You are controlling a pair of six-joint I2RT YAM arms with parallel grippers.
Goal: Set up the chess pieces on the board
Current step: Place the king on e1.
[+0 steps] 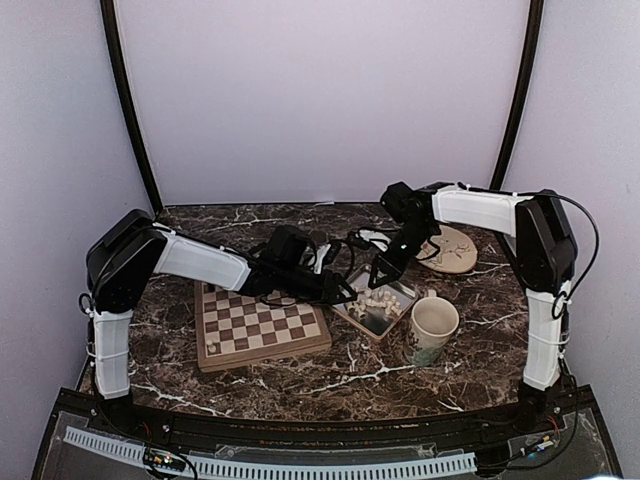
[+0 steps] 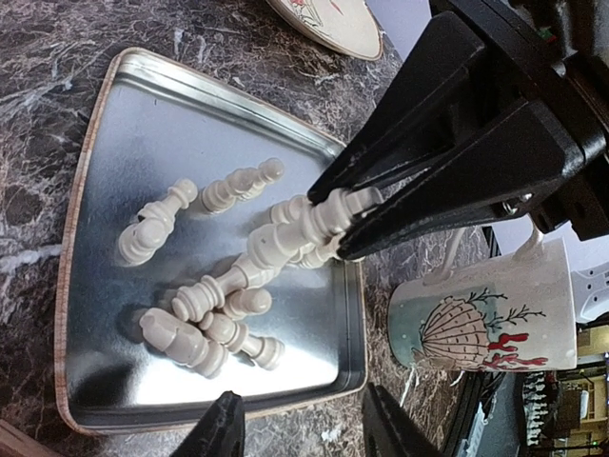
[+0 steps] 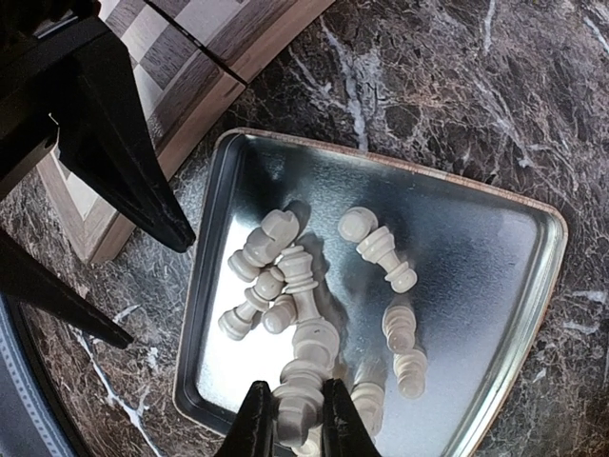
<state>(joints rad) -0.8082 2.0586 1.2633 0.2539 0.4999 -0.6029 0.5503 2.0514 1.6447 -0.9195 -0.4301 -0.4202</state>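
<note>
Far left on marble table (image 1: 400, 385): board (image 1: 262, 322), 1 item, lying flat; whether any men stand on it is too small to tell. Next right: left gripper (image 2: 300, 395), mine, jaws partly open, nothing between them, hovering over tray's near rim, between board & heap. Centre: tray (image 2: 190, 124), grey metal, just beside board's right edge. Contents: chess pieces (image 2: 157, 227), cream, all lying on their sides, some loose, rest heaped & touching. Right of that: right gripper (image 3: 295, 390), mine, pinched tight on a tall piece (image 2: 328, 214) at one end; piece tilted, its far end clear above the heap, so already lifted. Further right: mug (image 2: 485, 319), shell print, near tray's corner, not touching. Behind it: plate (image 1: 448, 248), not involved. Step in hand, as I judge: pick-up of one white man from tray; task looks early, most stock unplaced. Next move needs: carry left to board w/o clipping left gripper (close by), turn piece upright, set on its square.
</note>
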